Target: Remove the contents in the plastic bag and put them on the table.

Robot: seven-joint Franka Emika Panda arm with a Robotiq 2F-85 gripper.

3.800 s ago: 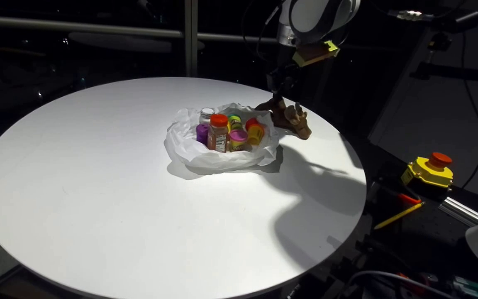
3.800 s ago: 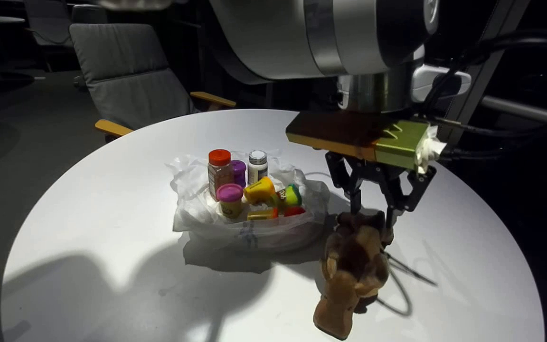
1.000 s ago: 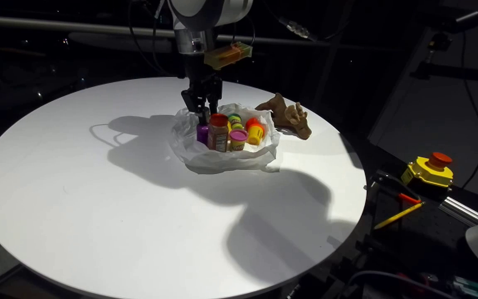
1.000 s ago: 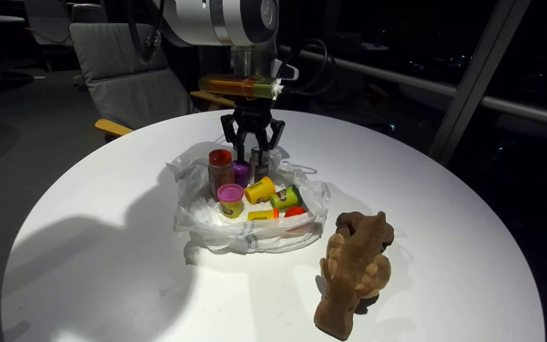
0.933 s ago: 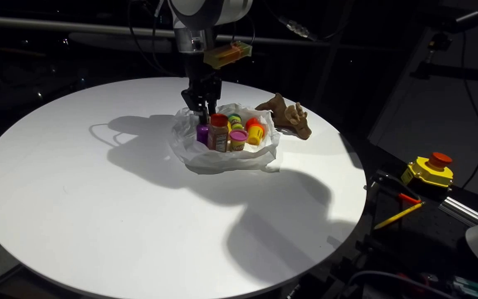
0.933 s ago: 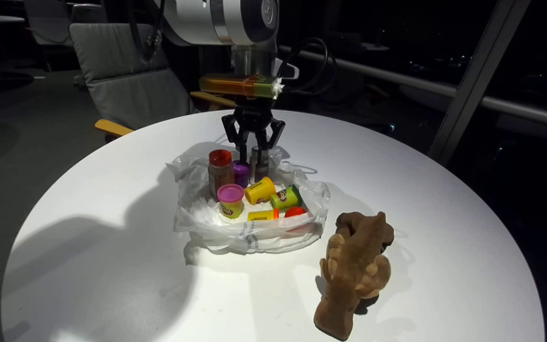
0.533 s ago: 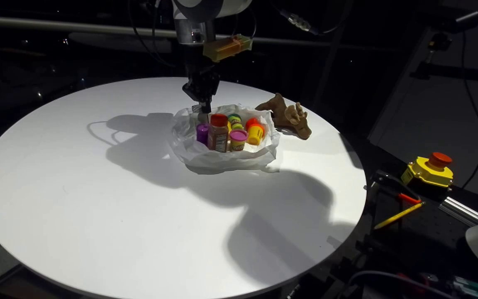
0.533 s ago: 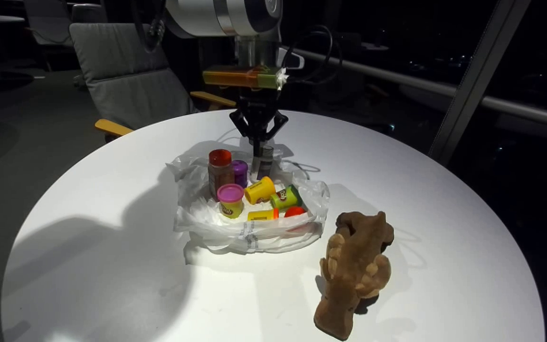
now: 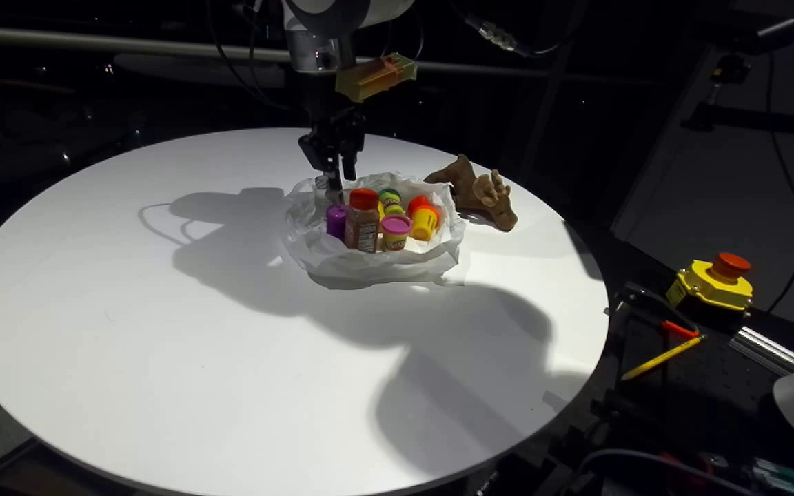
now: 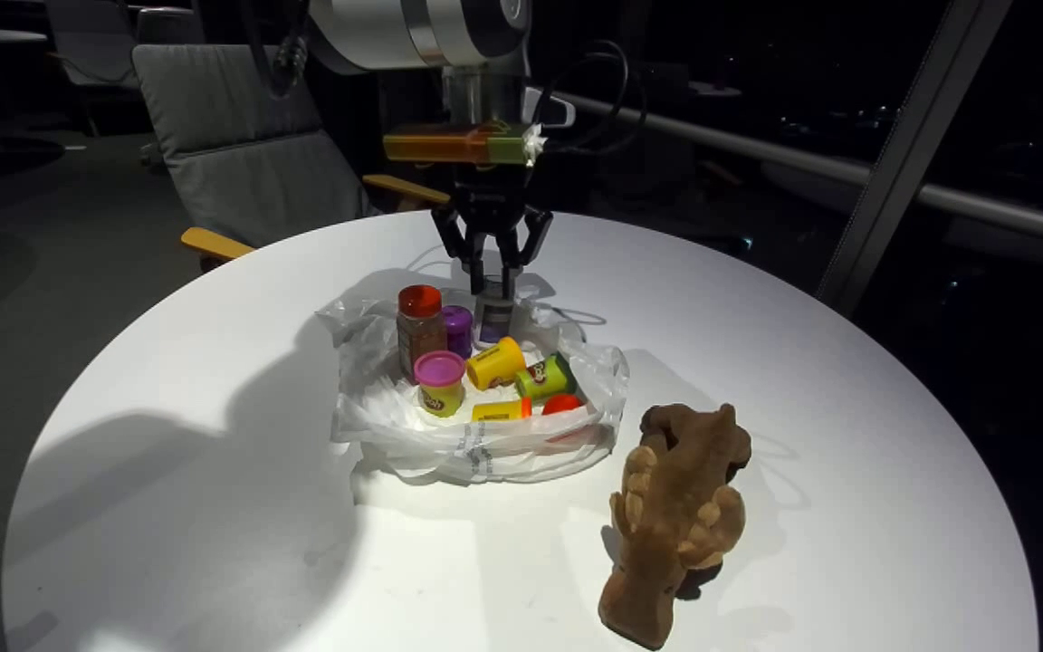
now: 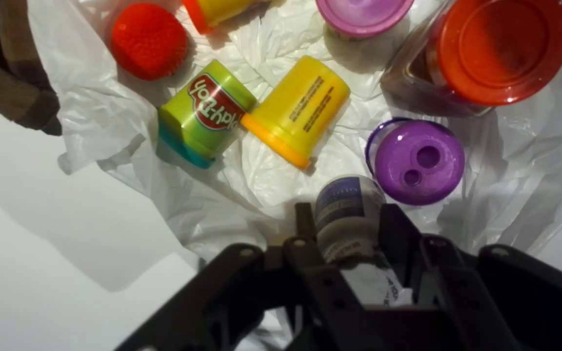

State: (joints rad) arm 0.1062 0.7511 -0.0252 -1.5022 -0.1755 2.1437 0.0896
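Note:
The white plastic bag [image 10: 476,457] lies open on the round white table [image 9: 197,386]. Inside stand a red-lidded jar [image 10: 420,335], a purple container [image 11: 420,163] and a white bottle [image 11: 344,224]. A pink-lidded tub [image 10: 440,385] stands at the front. A yellow tub [image 11: 305,105] and a green tub [image 11: 208,109] lie on their sides. My gripper [image 10: 492,285] is open, its fingers apart at the white bottle's upper part. In the wrist view the bottle appears between the fingers [image 11: 305,224]; in an exterior view it stands beside them [image 9: 321,196]. I see no grip on it.
A brown plush toy [image 10: 675,507] lies beside the bag. It also shows in the wrist view [image 11: 8,87]. Another yellow tub [image 10: 501,409] and a red-lidded tub [image 11: 149,41] are in the bag. A yellow-and-red emergency button [image 9: 714,282] stands off the table.
My gripper has moved from the plush toy to the white bottle. Half a second ago its fingers were together and the bottle leaned; now they are apart and it stands straighter.

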